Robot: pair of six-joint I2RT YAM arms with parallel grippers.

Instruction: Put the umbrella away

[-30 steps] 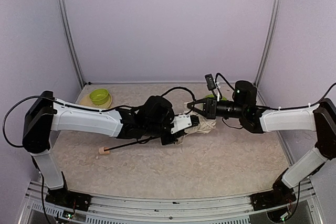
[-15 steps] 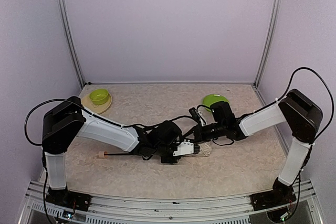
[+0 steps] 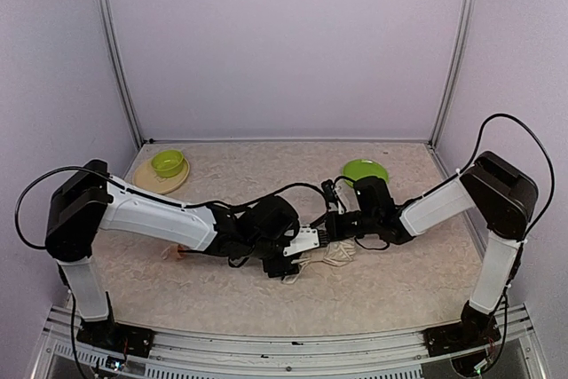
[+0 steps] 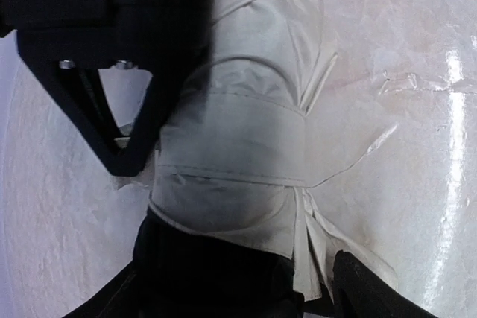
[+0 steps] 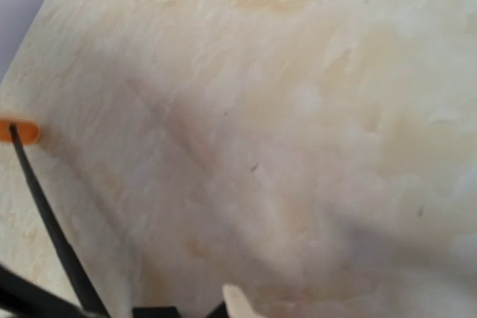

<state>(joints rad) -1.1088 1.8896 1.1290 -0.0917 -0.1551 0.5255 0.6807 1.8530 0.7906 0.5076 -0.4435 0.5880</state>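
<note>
The umbrella [image 3: 335, 255] lies folded on the table in the middle, cream fabric bunched and bound by its strap [image 4: 246, 135]. Its wooden knob handle [image 3: 172, 253] shows at the left, also in the right wrist view [image 5: 19, 131] with the thin black shaft [image 5: 52, 229]. My left gripper [image 3: 306, 242] is open, its fingers [image 4: 364, 288] spread to either side of the bundle's near end. My right gripper [image 3: 332, 228] is shut, its tip down against the fabric's far side [image 4: 123, 158]; it holds a bit of the cream fabric.
At the back left a green bowl [image 3: 167, 162] sits on a beige plate [image 3: 161, 181]. A green plate [image 3: 365, 169] lies at the back right, just behind the right arm. Purple walls and metal posts close in the table.
My left gripper has opened and let go of the umbrella bundle, which now rests on the table. The right arm came down from the air with the fabric and has stayed there.
</note>
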